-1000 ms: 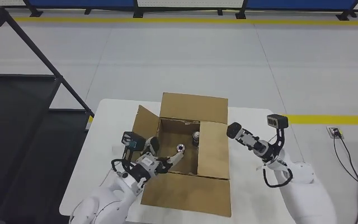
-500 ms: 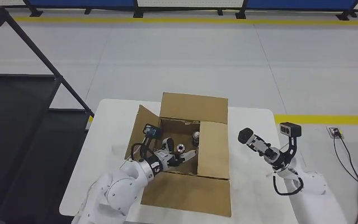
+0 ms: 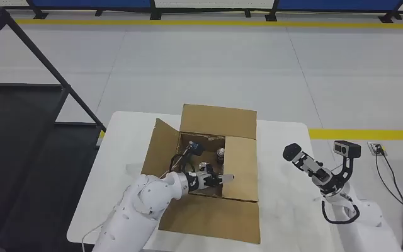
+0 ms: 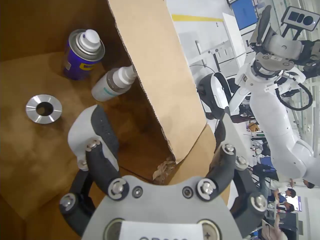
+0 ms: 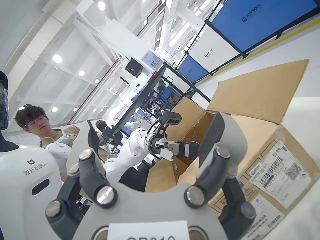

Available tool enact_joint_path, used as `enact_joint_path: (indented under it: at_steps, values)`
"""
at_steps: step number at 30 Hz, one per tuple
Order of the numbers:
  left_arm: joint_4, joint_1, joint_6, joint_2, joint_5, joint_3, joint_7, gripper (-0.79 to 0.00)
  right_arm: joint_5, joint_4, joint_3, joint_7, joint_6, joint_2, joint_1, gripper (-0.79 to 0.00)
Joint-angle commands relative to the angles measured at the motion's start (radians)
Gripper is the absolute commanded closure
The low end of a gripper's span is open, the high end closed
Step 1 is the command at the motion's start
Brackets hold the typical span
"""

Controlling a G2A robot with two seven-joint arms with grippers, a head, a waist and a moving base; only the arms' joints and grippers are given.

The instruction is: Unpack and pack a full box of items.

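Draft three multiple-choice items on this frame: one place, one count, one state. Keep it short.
1. Where is the metal ring?
A. On the floor of the box
B. Outside the box
C. Hanging on a flap edge

2. How many items does the left wrist view show inside the box?
A. Two
B. Three
C. Five

3. What state is the left gripper in?
A. Open, empty
B. Shut on the ring
C. Shut, empty

Key:
1 A: the ring lies flat on the cardboard floor.
2 B: the items are the blue spray can, the small bottle and the ring.
3 A: its jaws stand wide apart with nothing gripped.
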Motion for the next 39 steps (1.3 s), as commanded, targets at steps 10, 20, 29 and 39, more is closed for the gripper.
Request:
enact_joint_path:
  at_steps: [10, 20, 29, 39]
  values:
    - [0.155, -0.093, -0.099, -0.038, -0.167, 0.074, 0.009, -0.785, 0.019, -0.017, 0.019, -0.024, -0.023, 0.012, -0.042, -0.785]
    - [-0.009, -0.045, -0.122, -0.027, -0.128, 0.047, 0.046, -0.785, 0.059, -0.028, 0.025, -0.048, -0.048, 0.02, -0.073, -0.785]
    - [-0.103, -0.086, -0.074, -0.051, -0.096, 0.128, 0.096, -0.785, 0.142, -0.018, 0.066, -0.076, -0.075, 0.033, -0.106, -0.785]
    - [0.116, -0.293, -0.045, -0.146, -0.199, 0.312, 0.127, -0.785, 0.293, 0.042, 0.15, -0.1, -0.1, 0.059, -0.174, -0.785]
